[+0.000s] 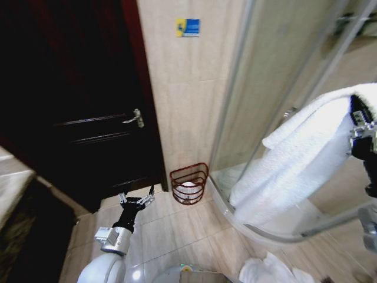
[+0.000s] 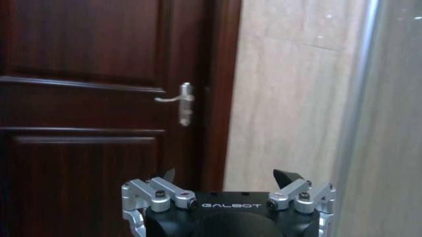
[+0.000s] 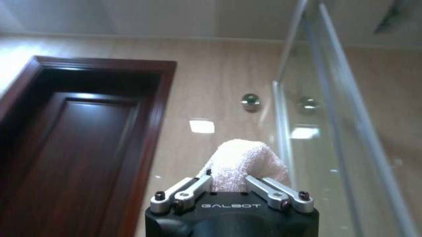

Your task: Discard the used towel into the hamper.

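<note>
A large white towel (image 1: 294,162) hangs in the air on the right, in front of the shower glass, and my right gripper (image 1: 357,131) holds its upper end. In the right wrist view the right gripper (image 3: 230,183) is shut on a bunched fold of the towel (image 3: 242,165). The hamper (image 1: 189,174), a small red-brown wire basket, stands on the floor against the tiled wall, left of and below the towel. Something white lies inside it. My left gripper (image 1: 137,199) hovers well above the floor, left of the hamper, open and holding nothing (image 2: 228,177).
A dark wooden door (image 1: 82,100) with a metal handle (image 2: 183,102) fills the left. A curved glass shower enclosure (image 1: 277,76) with a raised base rim (image 1: 259,233) takes up the right. More white cloth (image 1: 268,271) lies on the floor near me. Tiled floor (image 1: 177,230) lies before the hamper.
</note>
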You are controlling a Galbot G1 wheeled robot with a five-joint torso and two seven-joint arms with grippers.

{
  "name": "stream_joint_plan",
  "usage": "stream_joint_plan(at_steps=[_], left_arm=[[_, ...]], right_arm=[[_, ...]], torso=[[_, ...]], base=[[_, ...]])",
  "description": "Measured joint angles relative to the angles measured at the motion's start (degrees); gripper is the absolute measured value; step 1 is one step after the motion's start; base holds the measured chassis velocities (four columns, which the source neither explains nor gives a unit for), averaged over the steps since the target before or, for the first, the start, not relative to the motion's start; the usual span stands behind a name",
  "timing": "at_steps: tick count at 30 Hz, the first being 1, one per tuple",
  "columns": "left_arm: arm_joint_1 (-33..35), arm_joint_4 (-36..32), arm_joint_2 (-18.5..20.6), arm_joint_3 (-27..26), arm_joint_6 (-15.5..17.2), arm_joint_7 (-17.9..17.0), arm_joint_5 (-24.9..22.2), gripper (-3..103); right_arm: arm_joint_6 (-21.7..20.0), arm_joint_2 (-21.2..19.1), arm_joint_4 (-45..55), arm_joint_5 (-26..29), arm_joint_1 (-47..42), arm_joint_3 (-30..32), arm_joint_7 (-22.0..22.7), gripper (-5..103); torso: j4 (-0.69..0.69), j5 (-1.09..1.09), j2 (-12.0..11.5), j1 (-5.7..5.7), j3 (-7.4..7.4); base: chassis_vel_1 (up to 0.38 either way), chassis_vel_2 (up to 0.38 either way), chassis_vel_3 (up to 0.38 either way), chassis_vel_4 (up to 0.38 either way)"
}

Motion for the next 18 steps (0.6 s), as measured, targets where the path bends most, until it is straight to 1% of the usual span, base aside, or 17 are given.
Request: stream_joint_plan(at_steps=[3,13,18], left_arm=[[0.0,0.0,0.0,0.0,0.0,0.0,0.0,100],[0.0,0.0,0.0,0.0,0.0,0.0,0.0,100],[0.0,0.0,0.0,0.0,0.0,0.0,0.0,100]], right_arm=[[0.1,-0.3,-0.2,0.1,0.4,-0.1,0.0,5],[-0.2,-1.7,-1.4,-0.2,2.4,-1.6,1.1,5],[-0.4,-2.7,-2.3,-0.1,3.9,-2.2,1.9,5]], torso=[[-0.02,0.0,0.0,-0.01,0.0],[0.03,0.0,0.0,-0.01,-0.01],[0.0,0.02,-0.3,-0.15,-0.17]], base=[[0.111,0.103,0.113,0.103],[0.123,0.123,0.113,0.121],[0.04,0.041,0.044,0.047]])
